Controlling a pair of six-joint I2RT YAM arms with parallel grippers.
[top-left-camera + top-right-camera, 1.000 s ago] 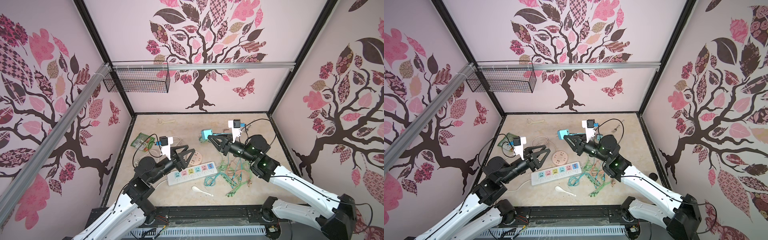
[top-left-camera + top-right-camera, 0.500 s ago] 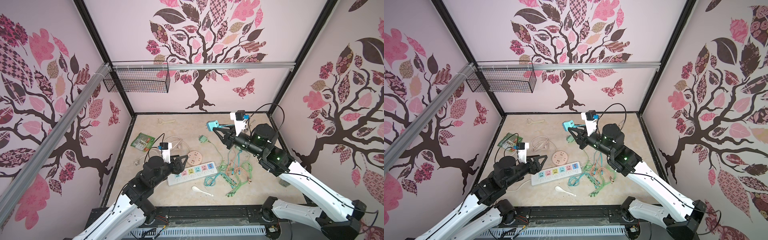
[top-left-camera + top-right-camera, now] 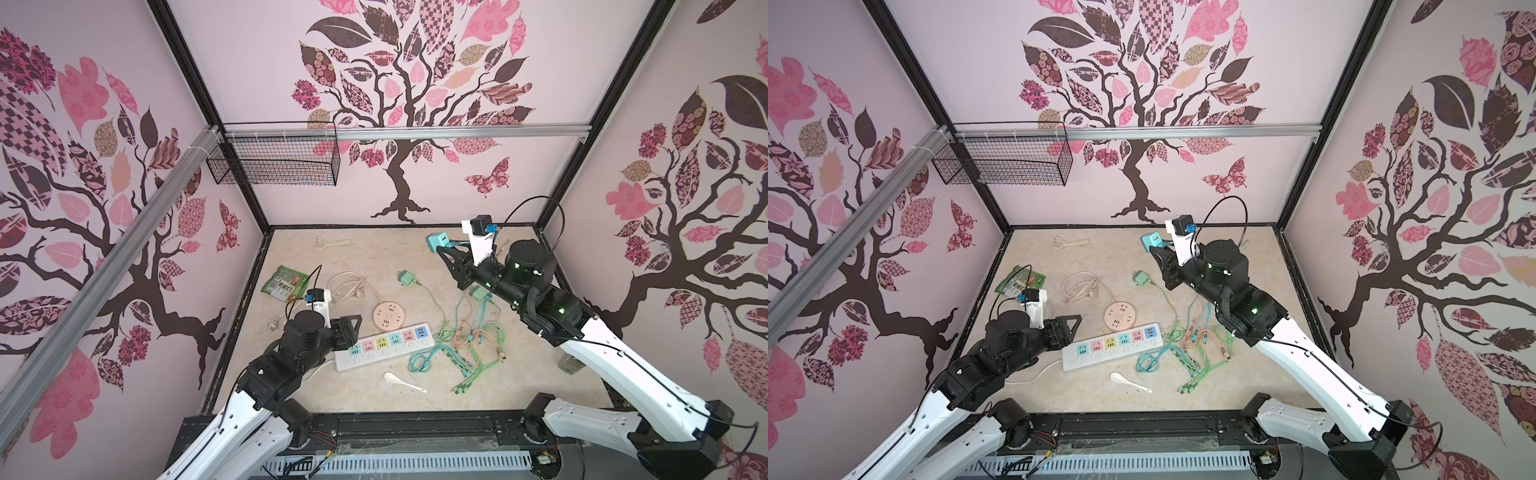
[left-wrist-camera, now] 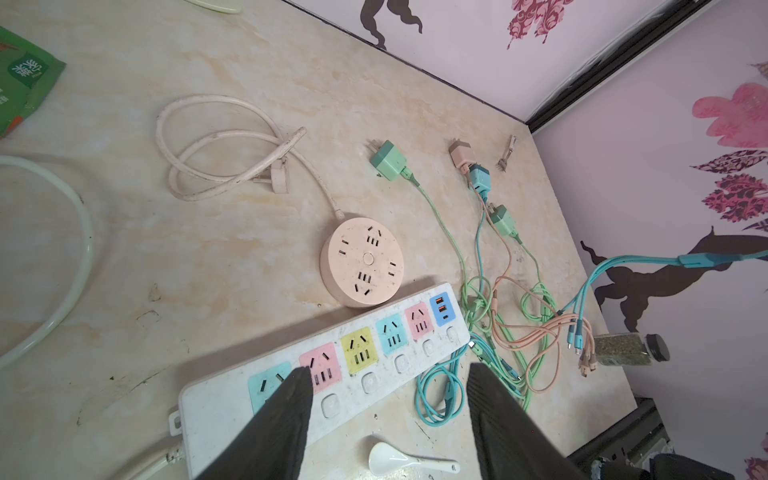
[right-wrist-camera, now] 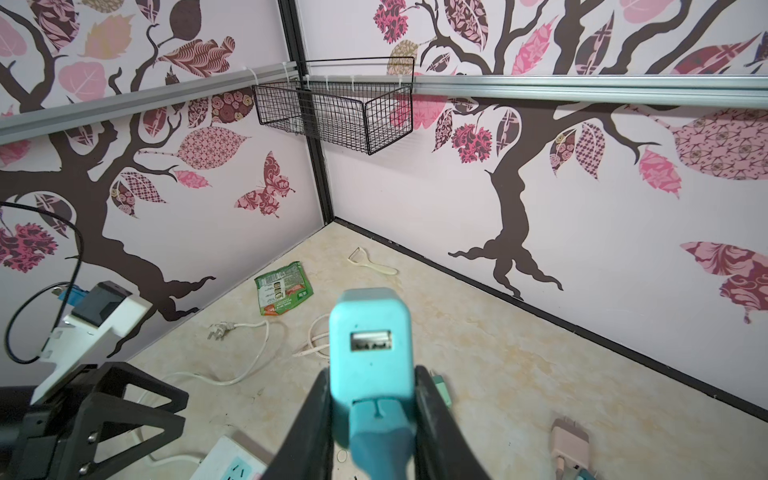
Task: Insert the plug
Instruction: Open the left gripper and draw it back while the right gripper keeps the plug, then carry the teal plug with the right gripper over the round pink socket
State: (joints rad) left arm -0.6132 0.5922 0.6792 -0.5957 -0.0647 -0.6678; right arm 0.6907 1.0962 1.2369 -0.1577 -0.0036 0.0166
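the teal plug (image 3: 435, 241) is pinched between the fingers of the right tool (image 5: 372, 374), raised well above the surface (image 3: 519, 382) near the back wall, its usb port facing back toward the wrist. the left tool (image 4: 388, 374) hangs spread and empty over the left end of the white power strip (image 3: 384, 347); whether it touches is unclear. on the beige marbled surface lie a round pink socket (image 3: 389, 318), tangled cables (image 3: 469, 345), a white spoon (image 3: 399, 379) and a green packet (image 3: 284, 282). tree decals cover the pink walls; a wire basket (image 3: 274, 162) hangs in the back left corner.
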